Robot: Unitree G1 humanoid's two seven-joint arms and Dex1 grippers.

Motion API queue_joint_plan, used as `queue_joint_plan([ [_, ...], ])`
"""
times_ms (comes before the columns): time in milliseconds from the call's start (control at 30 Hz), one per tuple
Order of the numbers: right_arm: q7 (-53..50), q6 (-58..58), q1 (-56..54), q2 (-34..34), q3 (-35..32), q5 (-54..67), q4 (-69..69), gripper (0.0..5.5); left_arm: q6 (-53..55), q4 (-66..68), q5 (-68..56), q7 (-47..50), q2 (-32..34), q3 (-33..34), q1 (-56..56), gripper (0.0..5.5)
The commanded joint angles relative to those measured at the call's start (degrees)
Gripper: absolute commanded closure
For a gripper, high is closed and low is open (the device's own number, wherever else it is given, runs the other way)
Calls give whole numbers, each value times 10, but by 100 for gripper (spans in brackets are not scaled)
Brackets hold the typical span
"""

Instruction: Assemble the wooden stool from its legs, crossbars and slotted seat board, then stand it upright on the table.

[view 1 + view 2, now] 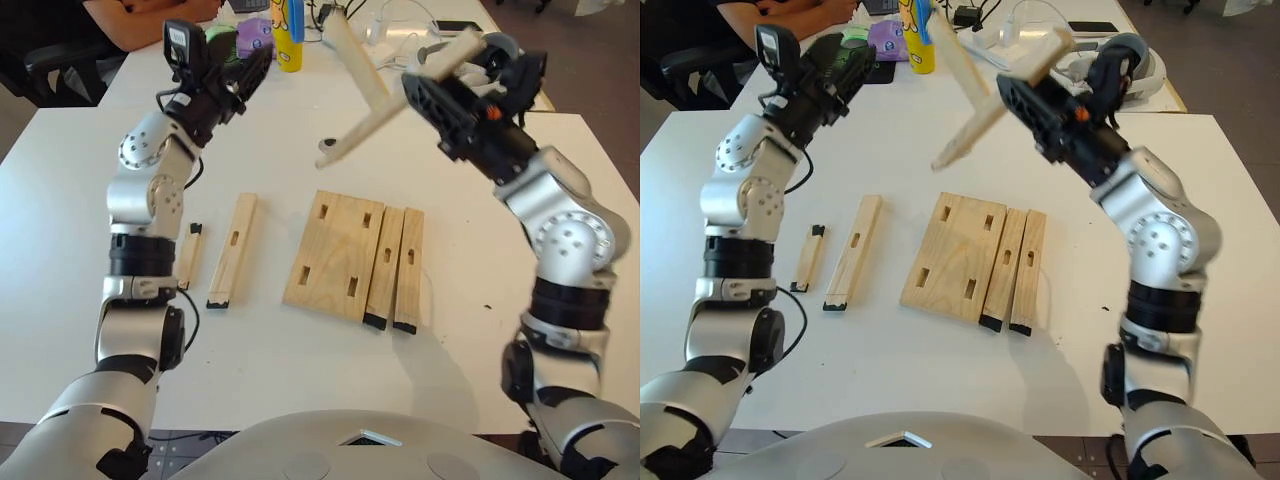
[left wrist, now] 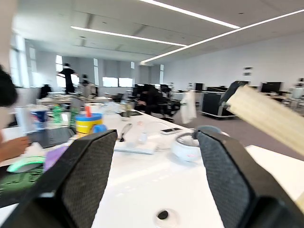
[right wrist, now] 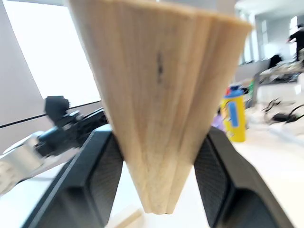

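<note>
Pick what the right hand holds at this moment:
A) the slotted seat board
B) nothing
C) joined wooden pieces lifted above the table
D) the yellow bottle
C: the right hand is shut on joined wooden pieces raised in the air, while the seat board lies flat on the table.

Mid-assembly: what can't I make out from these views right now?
- held leg-and-crossbar piece: whether its joint is fully seated is too small to tell in the head views; in the right wrist view the wood's blurred near end covers it.
- right gripper: pad contact hidden behind that wood.
- seat board: underside hidden, it lies flat.
</note>
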Motion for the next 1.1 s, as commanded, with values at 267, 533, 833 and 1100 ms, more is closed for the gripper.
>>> queue_joint_plan([
  [267, 85, 164, 102, -166, -65, 200, -123, 344, 63, -82, 17, -4, 53, 39, 104, 238],
  [533, 131, 96, 140, -182, -18, 83, -123, 344, 64, -79, 22, -7, 50, 47, 99, 238],
  [833, 222, 49, 99, -190, 45, 13, -83, 344, 62, -70, 30, -11, 39, 41, 90, 238],
  [1100, 251, 1, 72, -172, 75, -39, -66, 344, 57, -58, 39, -21, 37, 34, 81, 238],
])
